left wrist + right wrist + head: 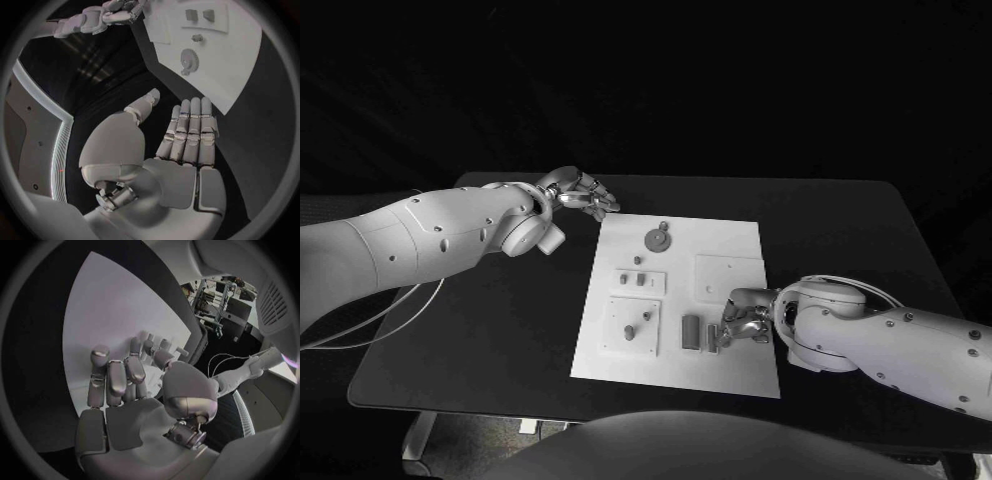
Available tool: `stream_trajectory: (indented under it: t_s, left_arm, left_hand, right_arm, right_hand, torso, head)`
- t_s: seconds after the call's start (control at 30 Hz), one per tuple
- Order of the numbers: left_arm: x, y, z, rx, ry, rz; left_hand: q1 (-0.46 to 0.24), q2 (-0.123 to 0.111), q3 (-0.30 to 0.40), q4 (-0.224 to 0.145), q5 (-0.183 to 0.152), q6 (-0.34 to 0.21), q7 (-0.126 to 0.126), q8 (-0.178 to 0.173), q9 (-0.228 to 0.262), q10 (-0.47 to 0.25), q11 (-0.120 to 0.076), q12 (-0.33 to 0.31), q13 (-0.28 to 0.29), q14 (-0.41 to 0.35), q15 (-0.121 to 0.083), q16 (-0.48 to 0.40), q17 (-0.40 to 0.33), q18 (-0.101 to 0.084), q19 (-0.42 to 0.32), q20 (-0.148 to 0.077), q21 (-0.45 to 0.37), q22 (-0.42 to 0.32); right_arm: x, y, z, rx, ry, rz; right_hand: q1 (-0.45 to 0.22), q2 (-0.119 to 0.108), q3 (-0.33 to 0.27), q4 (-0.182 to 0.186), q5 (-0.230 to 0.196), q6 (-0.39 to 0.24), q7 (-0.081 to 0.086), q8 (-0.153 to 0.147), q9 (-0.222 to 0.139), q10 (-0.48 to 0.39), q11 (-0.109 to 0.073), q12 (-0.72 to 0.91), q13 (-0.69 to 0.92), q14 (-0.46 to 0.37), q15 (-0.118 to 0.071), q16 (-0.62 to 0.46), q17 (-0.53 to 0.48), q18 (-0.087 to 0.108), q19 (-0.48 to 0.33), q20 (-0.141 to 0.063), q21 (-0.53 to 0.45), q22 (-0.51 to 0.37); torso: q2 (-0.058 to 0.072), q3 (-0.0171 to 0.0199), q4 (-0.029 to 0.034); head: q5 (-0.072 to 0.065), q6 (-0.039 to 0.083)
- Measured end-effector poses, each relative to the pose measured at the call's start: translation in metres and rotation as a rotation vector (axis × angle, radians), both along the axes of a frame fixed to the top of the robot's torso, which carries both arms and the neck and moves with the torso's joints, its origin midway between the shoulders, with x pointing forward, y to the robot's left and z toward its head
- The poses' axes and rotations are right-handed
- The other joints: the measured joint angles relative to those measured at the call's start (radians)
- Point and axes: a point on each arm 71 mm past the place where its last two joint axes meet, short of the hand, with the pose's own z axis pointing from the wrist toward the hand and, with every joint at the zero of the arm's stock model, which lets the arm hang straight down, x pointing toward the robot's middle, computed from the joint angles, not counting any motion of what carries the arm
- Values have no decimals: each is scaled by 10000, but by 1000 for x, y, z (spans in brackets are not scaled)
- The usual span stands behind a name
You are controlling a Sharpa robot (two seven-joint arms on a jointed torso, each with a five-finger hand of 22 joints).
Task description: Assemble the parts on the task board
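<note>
The white task board (733, 235) lies in the middle of the black table. On it are a round gear-like part (656, 240), two small parts (642, 280) on an oblong plate, a plate with small pieces (632, 327) and two upright grey blocks (691, 332). My right hand (740, 325) is low over the board's near right area, its fingertips (139, 347) bent down beside the grey blocks; whether they pinch one is hidden. My left hand (581, 195) hovers off the board's far left corner, flat with straight fingers (190, 132), holding nothing. The gear (189, 61) lies to its right.
Bare black table (502, 320) runs about equally wide on the board's left and right (848, 240). A raised blank square (730, 272) sits on the board's right half. My right forearm (891, 345) crosses the table's near right corner.
</note>
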Motion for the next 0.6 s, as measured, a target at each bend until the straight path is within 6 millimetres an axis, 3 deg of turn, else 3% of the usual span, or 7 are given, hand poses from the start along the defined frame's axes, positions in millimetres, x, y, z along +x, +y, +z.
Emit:
stream_trajectory:
  t_s: [0.33,0.47,0.6]
  left_arm:
    - [0,0,0,1,-1,2]
    - [0,0,0,-1,-2,-1]
    - [0,0,0,-72,25,32]
  left_hand:
    - [0,0,0,0,0,0,0,19,-9,0,0,0,0,0,0,0,-1,-1,0,0,0,9]
    - [0,0,0,0,0,0,0,38,-9,0,0,0,0,0,0,0,-2,-2,0,0,0,8]
    - [0,0,0,0,0,0,0,38,-9,0,0,0,0,0,0,-39,7,-2,0,0,0,7]
  right_arm:
    - [-1,-5,-1,38,10,-86]
    - [3,-19,-4,235,123,-308]
    - [8,-27,-4,717,147,-388]
  right_hand:
    - [-118,-117,34,48,-62,16,-12,0,0,0,0,0,0,-1,0,-38,-5,1,33,34,0,-1]
    - [-143,-717,119,257,-64,-44,45,4,-20,-135,52,-199,-259,-96,28,-105,-239,5,0,67,-34,-30]
    - [-137,-1148,181,429,-204,-265,182,-157,-130,-361,137,-352,-453,-269,4,-180,-428,10,-3,70,-93,-48]
  torso:
    - [0,4,0]
    - [-2,3,-1]
    - [-7,5,-3]
  head:
    - [-2,0]
    - [-4,0]
    - [-35,0]
